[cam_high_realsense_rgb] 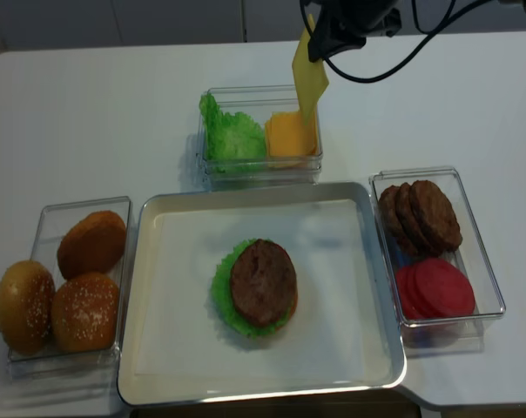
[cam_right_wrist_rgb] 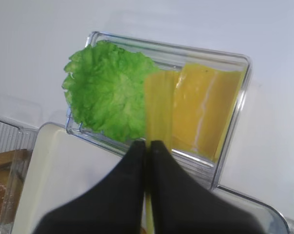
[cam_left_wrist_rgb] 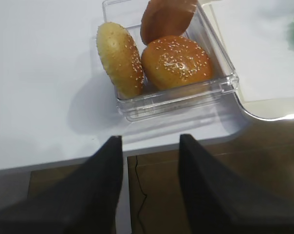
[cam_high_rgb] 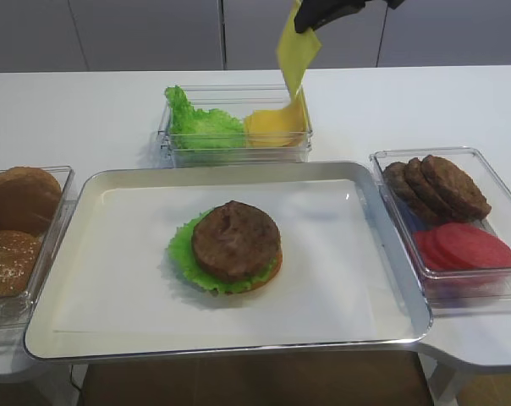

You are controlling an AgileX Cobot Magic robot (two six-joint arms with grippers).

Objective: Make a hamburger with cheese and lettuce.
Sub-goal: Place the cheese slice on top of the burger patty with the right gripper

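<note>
Currently the right gripper (cam_high_rgb: 310,19) pinches the cheese (cam_high_rgb: 294,52) by its top edge, jaws pressed together, so the slice hangs lengthwise over the back container (cam_high_rgb: 239,145). The hamburger (cam_high_rgb: 230,247) lies near the middle of the tray (cam_high_rgb: 348,296), probably slightly left of the hanging slice. The left gripper (cam_left_wrist_rgb: 149,146), jaws spread, is farther off by the buns (cam_left_wrist_rgb: 174,61).

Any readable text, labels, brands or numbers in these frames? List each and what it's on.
None readable in any view.
The clear containers, the metal tray, the white liner and the table are all plain.
The cheese held by the right gripper is unmarked.
The buns show only sesame seeds.
</note>
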